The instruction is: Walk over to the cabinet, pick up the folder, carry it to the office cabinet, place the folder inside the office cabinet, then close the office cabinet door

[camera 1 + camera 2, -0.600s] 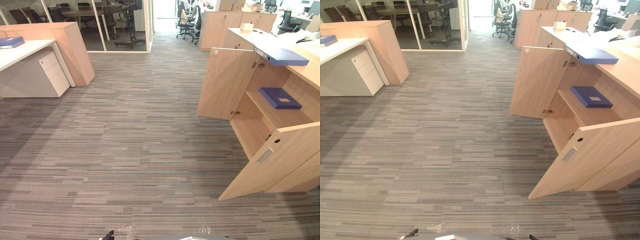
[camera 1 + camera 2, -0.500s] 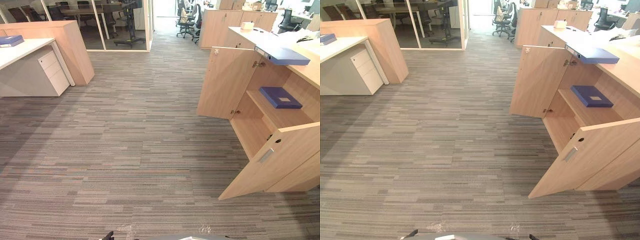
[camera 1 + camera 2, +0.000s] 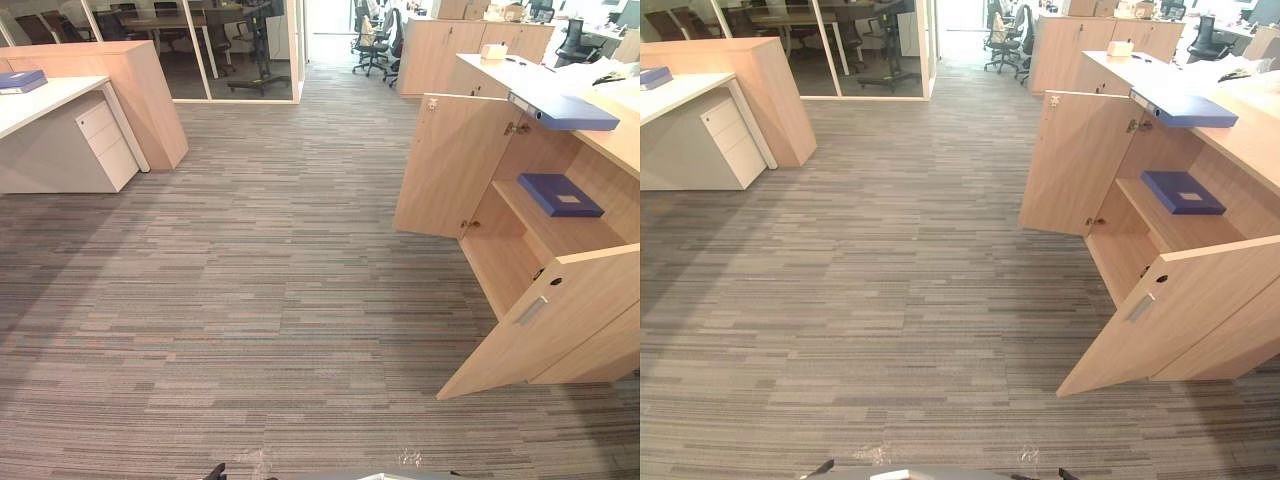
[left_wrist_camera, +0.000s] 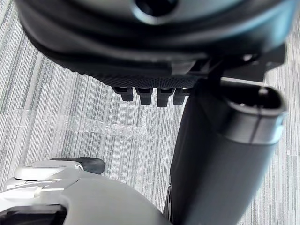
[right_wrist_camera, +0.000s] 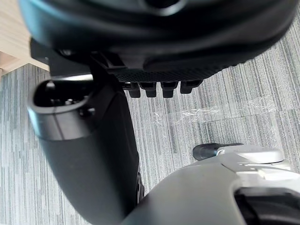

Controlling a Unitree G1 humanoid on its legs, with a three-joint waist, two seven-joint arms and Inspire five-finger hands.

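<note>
- Right now you have neither hand on anything: the left hand [image 4: 140,77] hangs over the carpet [image 3: 260,300] with its fingers [image 4: 145,96] slack and pointing at the floor and its thumb [image 4: 225,154] standing clear of them.
- Your right hand [image 5: 187,70] is the same, with its fingers [image 5: 168,89] loose, its thumb [image 5: 89,154] out to the side and nothing in its grasp.
- You can see a strip of clear tape [image 4: 93,126] stuck to the carpet below the hands.
- Look to your right for the office cabinet [image 3: 615,140]; both its doors stand open, the far door [image 3: 450,165] swung out towards the room and the near door [image 3: 545,320] angled towards you with its handle [image 3: 530,311] facing out.
- You have three blue folders in sight. The shelf folder [image 3: 560,195] lies flat on the shelf [image 3: 560,235] inside the office cabinet.
- Your top folder [image 3: 565,108] lies on the cabinet's top, with one end jutting out past the edge above the opening.
- Your desk folder [image 3: 22,81] lies on the white desk [image 3: 40,105] at the far left, well apart from the cabinet, above a white drawer unit [image 3: 100,140].
- Ahead of you stand a glass partition [image 3: 250,50] and, further back, some office chairs [image 3: 372,45]; a small box [image 3: 493,53] sits on the cabinet's far end.
</note>
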